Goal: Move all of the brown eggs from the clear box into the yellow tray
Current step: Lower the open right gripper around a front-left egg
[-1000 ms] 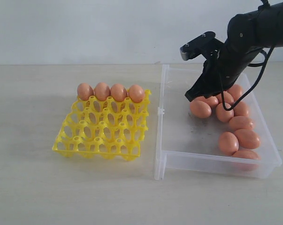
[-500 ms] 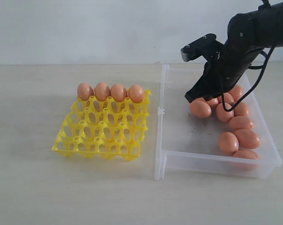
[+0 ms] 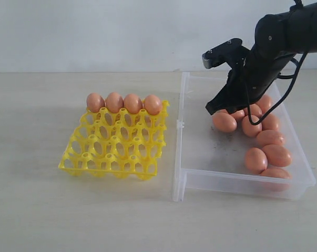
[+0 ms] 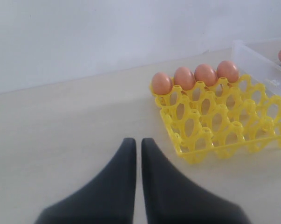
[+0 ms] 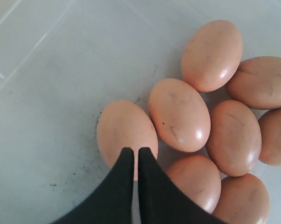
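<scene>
The right end effector (image 5: 135,151) is hanging clenched and empty over a heap of brown eggs (image 3: 224,122) lying in the clear box (image 3: 221,181), its tips above the egg at the heap's edge. Four more brown eggs (image 3: 124,103) are sitting in the far row of the yellow tray (image 3: 116,152). The left end effector (image 4: 138,142) is hovering clenched and empty over the tabletop (image 3: 32,131).
</scene>
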Controlling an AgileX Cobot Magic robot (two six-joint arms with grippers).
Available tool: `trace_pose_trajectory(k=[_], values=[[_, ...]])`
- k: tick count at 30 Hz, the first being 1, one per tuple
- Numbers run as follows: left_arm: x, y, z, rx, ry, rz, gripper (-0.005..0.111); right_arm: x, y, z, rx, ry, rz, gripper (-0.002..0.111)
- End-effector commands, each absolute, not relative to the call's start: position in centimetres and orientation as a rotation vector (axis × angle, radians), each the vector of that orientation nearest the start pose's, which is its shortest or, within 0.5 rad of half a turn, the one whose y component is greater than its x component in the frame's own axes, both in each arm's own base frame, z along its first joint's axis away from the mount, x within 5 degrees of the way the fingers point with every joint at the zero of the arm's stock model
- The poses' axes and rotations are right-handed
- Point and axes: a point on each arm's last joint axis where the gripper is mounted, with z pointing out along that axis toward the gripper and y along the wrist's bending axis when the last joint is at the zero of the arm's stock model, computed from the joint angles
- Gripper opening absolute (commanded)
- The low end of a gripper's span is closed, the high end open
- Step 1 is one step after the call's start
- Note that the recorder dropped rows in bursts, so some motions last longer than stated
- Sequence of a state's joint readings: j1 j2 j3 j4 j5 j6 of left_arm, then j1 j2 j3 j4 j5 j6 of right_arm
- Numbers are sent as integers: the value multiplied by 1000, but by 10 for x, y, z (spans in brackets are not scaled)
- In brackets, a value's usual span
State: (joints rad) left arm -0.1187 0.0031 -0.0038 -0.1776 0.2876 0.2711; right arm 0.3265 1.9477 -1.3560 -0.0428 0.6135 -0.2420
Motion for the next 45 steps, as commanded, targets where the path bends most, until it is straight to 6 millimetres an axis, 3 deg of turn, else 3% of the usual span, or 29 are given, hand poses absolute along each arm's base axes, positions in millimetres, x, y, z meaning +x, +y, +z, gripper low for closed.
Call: trace_pose_trajectory(k=[1,9,45], values=[[54,-11,188,235,1747,-60,4,393,128,191,-775,2533,-15,0],[54,-11,188,235,1747,-60,4,385,126,188,-793,2633,-10,0],[54,-11,188,235,1747,-60,4,386,127,188,-862,2596,-1,0]])
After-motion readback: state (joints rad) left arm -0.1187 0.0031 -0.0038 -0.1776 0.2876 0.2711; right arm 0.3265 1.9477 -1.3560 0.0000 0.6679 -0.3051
